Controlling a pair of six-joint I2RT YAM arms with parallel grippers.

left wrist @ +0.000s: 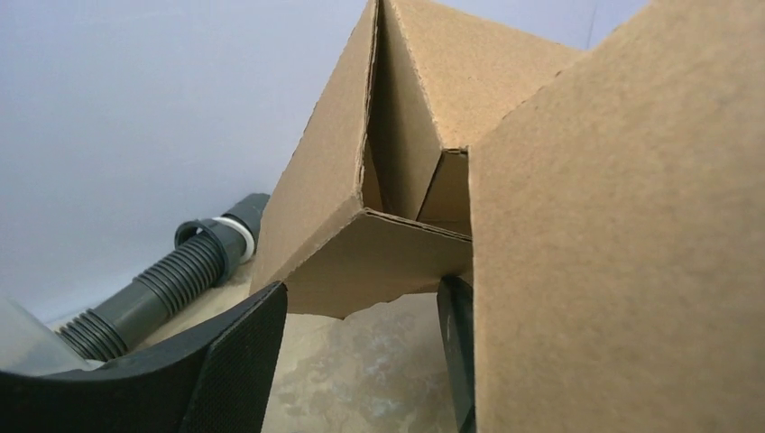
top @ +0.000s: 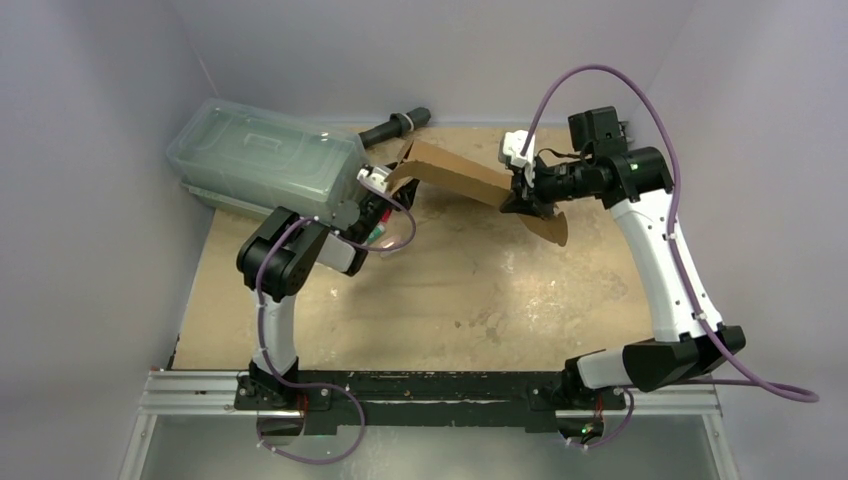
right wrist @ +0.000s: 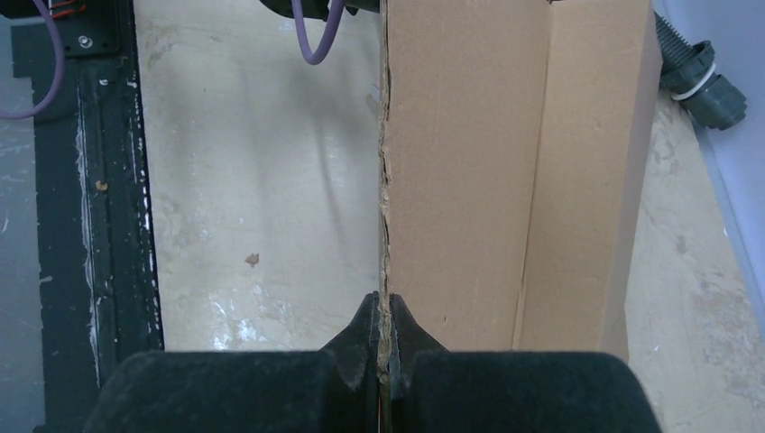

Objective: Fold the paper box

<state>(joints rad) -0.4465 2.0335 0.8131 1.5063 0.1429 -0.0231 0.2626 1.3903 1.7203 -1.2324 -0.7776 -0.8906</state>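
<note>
1. Right wrist view first: the right gripper (right wrist: 386, 311) is clamped tight, both fingers pinching a ragged cut edge of the paper box (right wrist: 469, 162), with no gap between them.
2. Straight ahead of those fingers the panel runs away edge-on. A scored crease sets off a narrower strip on its far side.
3. Over to the left gripper (left wrist: 361, 302): jaws well apart, nothing clamped. A flap corner hangs just ahead of the gap, and a broad panel hides most of one finger.
4. From above, the box spans the space between both grippers, tilted, with its left-hand end raised off the table (top: 450, 300).
5. Looks: plain brown corrugated sheet, die-cut, partly folded into angled walls and flaps, not yet a closed box.
6. Handling, as I judge it: light and stiff across a panel, willing to bend along the scores, and easily crushed at cut edges. Better to grip flat board beside a crease than a thin tab.
7. Beyond the left gripper lie a grey ribbed hose (left wrist: 171, 280) and a clear plastic container (top: 265, 160).
</note>
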